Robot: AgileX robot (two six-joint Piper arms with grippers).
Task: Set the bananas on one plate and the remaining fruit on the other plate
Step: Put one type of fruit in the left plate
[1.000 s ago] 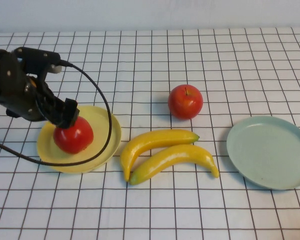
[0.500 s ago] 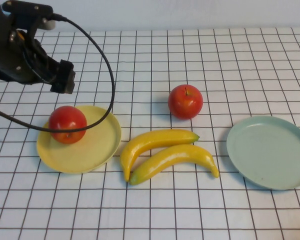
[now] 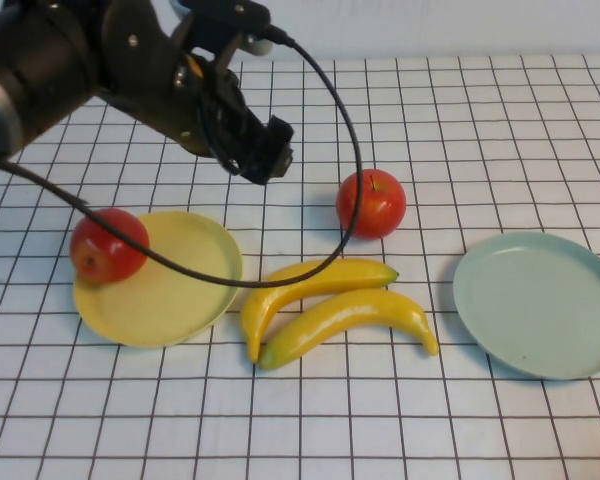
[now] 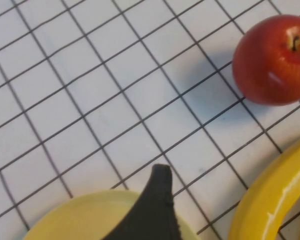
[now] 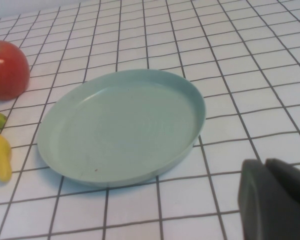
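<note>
Jaws of the left gripper [image 3: 263, 152] stand wide apart and hold nothing; we see it raised over the gridded table [image 3: 500, 140], behind the yellow plate [image 3: 170, 300] and left of the loose apple [image 3: 371, 203]. In the left wrist view only one dark finger [image 4: 152, 210] shows, over the far rim of that plate [image 4: 85, 220], with the loose apple [image 4: 272, 60] on the cloth beyond and a banana [image 4: 270, 195] at the edge.

Jaws of the right gripper [image 5: 275, 200] are clenched with nothing between them. We find it only in the right wrist view, low over the table beside the blue-green plate [image 5: 120, 127]; it does not appear in the high view.

On the yellow plate we note one red apple [image 3: 108, 245], sitting at the plate's left rim and partly overhanging it. The loose apple rests on the table, behind the bananas and well apart from both plates.

Two bananas [image 3: 330, 305] lie side by side, touching, on the table between the plates, just right of the yellow one. We record the blue-green plate [image 3: 540, 305] at the table's right side.
</note>
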